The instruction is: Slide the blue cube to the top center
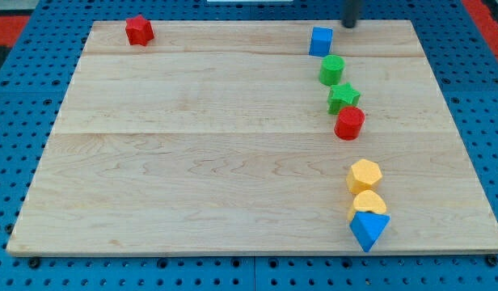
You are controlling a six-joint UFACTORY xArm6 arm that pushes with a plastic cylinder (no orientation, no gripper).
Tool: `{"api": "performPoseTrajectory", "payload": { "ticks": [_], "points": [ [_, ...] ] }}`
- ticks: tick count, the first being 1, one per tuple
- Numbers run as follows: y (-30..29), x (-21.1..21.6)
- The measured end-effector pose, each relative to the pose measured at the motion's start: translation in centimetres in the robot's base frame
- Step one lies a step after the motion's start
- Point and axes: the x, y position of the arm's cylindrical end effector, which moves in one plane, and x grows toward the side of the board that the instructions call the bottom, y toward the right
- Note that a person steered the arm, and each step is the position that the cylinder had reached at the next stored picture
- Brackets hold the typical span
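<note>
Pale wooden planks make up the board (pixel 192 162), which rests on a blue pegboard bench (pixel 23 275) dotted with holes, with red matting at the view's top corners. At the board's top edge, right of centre, my tip (pixel 348 24) is a dark rod end just to the upper right of the blue cube (pixel 320 41), close to it but with a small gap; there are no jaws on this rod to be open or closed. From the cube a loose line of blocks runs down the right half: a green cylinder (pixel 331 70), a green star (pixel 343 99) touching a red cylinder (pixel 349 124), then, after a gap, a yellow hexagon (pixel 365 175), a yellow rounded block (pixel 368 203) and a blue triangular block (pixel 369 229) near the bottom edge, these three packed together. A red star (pixel 139 30) sits alone near the top left corner. Wide bare grain lies across the left and middle of the board, and along the top edge between the red star and the cube.
</note>
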Motion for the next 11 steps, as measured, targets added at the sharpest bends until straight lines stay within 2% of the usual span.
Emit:
{"api": "performPoseTrajectory", "payload": {
  "ticks": [1, 2, 4, 5, 6, 7, 8, 9, 11],
  "points": [
    [2.2, 3.9],
    [0.1, 6.0],
    [-10.6, 5.6],
    [-11.4, 3.2],
    [-8.6, 2.8],
    [-7.0, 0.2],
    [-9.3, -0.1],
    [-11.8, 1.5],
    [-19.4, 1.5]
  ]
}}
